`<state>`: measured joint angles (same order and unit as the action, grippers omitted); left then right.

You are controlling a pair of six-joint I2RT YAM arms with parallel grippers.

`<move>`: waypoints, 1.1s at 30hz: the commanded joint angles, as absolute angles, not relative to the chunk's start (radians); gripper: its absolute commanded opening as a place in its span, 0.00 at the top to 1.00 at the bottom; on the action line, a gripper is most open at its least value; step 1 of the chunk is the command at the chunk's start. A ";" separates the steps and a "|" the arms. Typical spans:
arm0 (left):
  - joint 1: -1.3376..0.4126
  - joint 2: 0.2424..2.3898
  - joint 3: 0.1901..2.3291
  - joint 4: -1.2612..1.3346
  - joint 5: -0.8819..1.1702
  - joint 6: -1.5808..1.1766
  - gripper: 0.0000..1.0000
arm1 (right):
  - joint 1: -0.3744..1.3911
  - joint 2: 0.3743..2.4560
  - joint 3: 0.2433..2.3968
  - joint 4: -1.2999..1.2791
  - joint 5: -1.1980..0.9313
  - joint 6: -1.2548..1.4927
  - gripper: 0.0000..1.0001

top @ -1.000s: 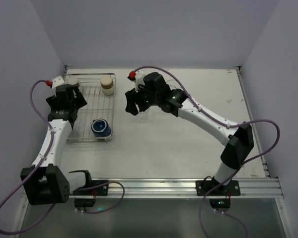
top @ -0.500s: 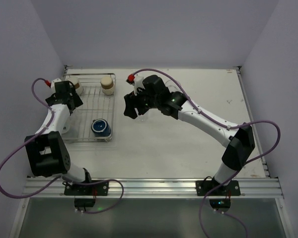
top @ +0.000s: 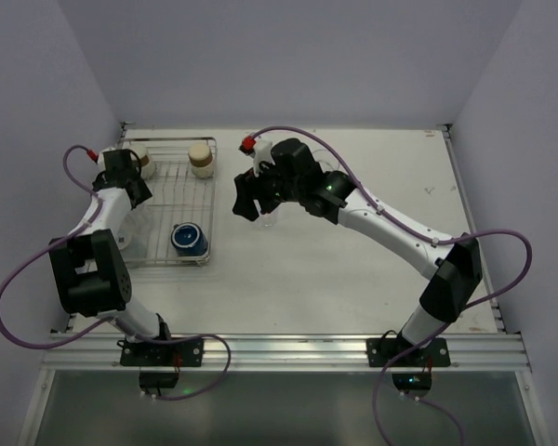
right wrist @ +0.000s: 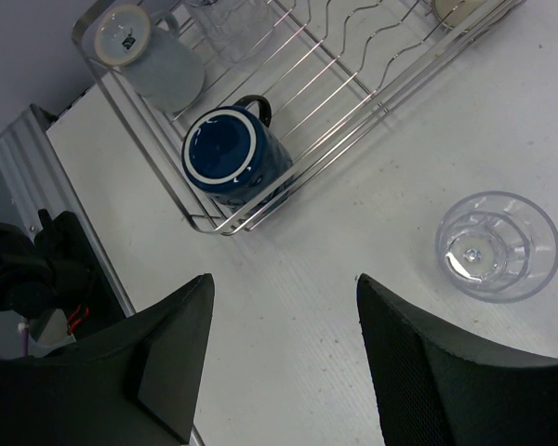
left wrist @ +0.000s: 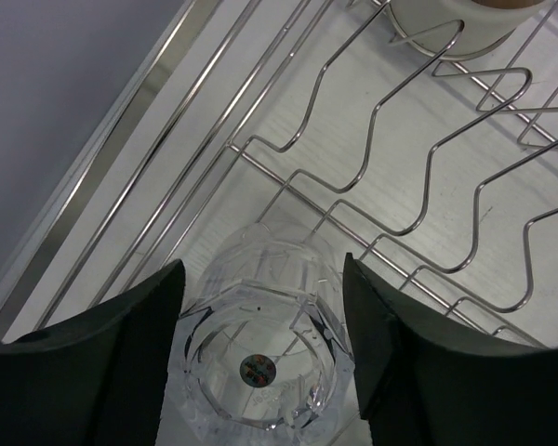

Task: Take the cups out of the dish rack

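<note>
The dish rack (top: 167, 265) lies at the table's left, its wires (left wrist: 418, 158) filling the left wrist view. My left gripper (left wrist: 263, 344) is over the rack's left side (top: 128, 190), closing on an upright clear ridged tumbler (left wrist: 265, 362), one finger against each side. A tan cup (top: 201, 158) and a second cup (top: 138, 158) stand at the rack's far end. A dark navy mug (right wrist: 228, 158) sits near its front right corner (top: 190, 239), and a pale blue cup (right wrist: 158, 65) lies at the front left. My right gripper (right wrist: 284, 353) hangs open over bare table, right of the rack (top: 246, 195).
A clear tumbler (right wrist: 496, 246) stands upright on the table right of the rack, beside my right gripper (top: 268, 220). Walls close in the left, back and right sides. An aluminium rail (top: 279, 351) runs along the near edge.
My left gripper came down over the rack's left side, then began closing on the clear tumbler. The right arm barely moved.
</note>
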<state>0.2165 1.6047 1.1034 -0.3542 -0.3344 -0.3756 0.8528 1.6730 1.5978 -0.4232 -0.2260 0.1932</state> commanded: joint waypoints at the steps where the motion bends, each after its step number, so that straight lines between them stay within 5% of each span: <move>1: 0.232 1.605 1.124 -0.316 -0.305 -0.370 0.41 | 0.857 1.628 1.591 -0.384 -0.216 0.187 0.34; 6: 0.241 1.550 1.126 -0.319 -0.293 -0.377 0.61 | 0.859 1.618 1.585 -0.382 -0.207 0.187 0.34; 15: 0.239 1.355 1.121 -0.298 -0.163 -0.426 0.77 | 0.859 1.583 1.529 -0.275 -0.253 0.270 0.34; 25: 0.239 1.095 1.002 -0.226 0.119 -0.518 0.81 | 0.859 1.496 1.342 0.118 -0.385 0.557 0.16; 33: 0.215 0.908 0.839 0.081 0.601 -0.774 0.82 | 0.853 1.479 1.229 0.347 -0.379 0.655 0.11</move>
<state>0.2291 0.9627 0.8959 -0.1410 0.3294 -0.6098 0.8528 1.5158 1.2552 0.1867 -0.3851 0.6121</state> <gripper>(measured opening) 0.679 0.886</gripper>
